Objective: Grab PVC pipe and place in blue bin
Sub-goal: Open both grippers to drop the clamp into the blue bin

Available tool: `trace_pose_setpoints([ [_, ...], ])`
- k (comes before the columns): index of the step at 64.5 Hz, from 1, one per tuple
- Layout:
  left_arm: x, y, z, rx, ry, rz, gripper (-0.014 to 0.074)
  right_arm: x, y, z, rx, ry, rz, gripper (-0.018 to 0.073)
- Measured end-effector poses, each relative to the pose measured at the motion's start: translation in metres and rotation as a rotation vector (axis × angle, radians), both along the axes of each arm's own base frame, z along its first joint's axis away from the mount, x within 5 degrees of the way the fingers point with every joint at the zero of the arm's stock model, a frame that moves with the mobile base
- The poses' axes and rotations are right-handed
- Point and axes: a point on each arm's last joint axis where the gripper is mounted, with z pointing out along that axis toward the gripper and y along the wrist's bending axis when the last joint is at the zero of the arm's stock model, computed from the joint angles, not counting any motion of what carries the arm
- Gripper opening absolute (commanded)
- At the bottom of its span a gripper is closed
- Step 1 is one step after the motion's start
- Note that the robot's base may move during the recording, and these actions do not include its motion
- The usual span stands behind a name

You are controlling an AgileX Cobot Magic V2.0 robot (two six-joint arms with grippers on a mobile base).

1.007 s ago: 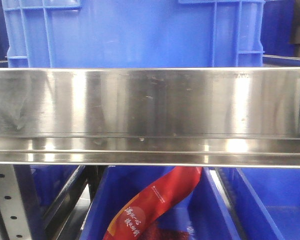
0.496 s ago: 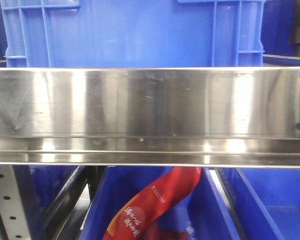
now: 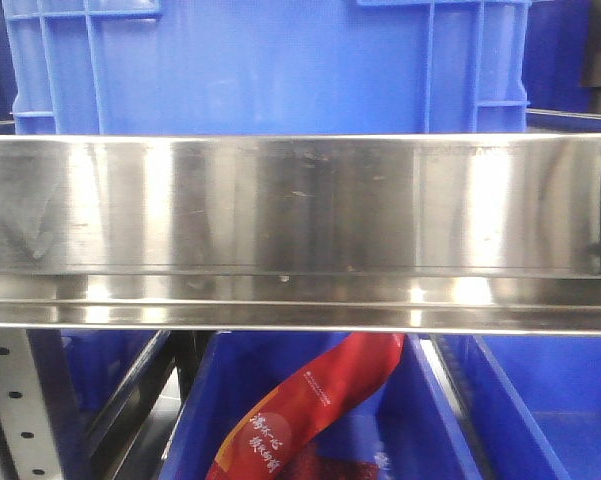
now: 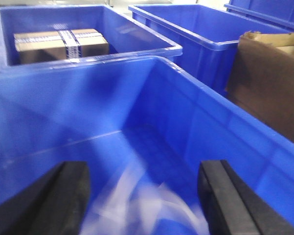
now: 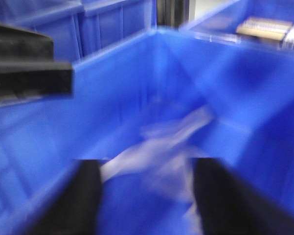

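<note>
Left gripper fingers spread wide, holding nothing; right gripper fingers also wide apart and empty. Both hang over a blue bin. Blurred white pieces lie at bottom centre of both wrist views; can't tell which is the PVC pipe. Likely the reach-to-grasp step. Next: descend, single out one piece, close.

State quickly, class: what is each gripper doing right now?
Left gripper: open, holding nothing, above blurred white pieces in a blue bin.
Right gripper: open, holding nothing.
</note>
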Motion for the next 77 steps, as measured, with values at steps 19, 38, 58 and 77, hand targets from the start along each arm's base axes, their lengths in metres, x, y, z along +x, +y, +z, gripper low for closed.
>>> trace_pose_setpoints([
  [19,-0.015,0.007,0.022,-0.040,-0.076,0.007,-0.0111,-0.013,-0.004,0.016,0.023,-0.053,-0.001,-0.0168],
  [38,-0.056,0.030,0.038,-0.096,-0.188,0.033,-0.0111,-0.046,-0.015,0.033,0.076,-0.190,-0.021,-0.0168],
  [58,-0.126,0.064,-0.039,-0.108,-0.211,0.076,-0.0111,-0.119,-0.040,-0.030,0.078,-0.200,-0.049,-0.0168],
  [77,-0.190,0.094,-0.073,-0.127,-0.261,0.078,-0.0111,-0.184,-0.060,-0.055,0.113,-0.307,-0.056,-0.0168],
])
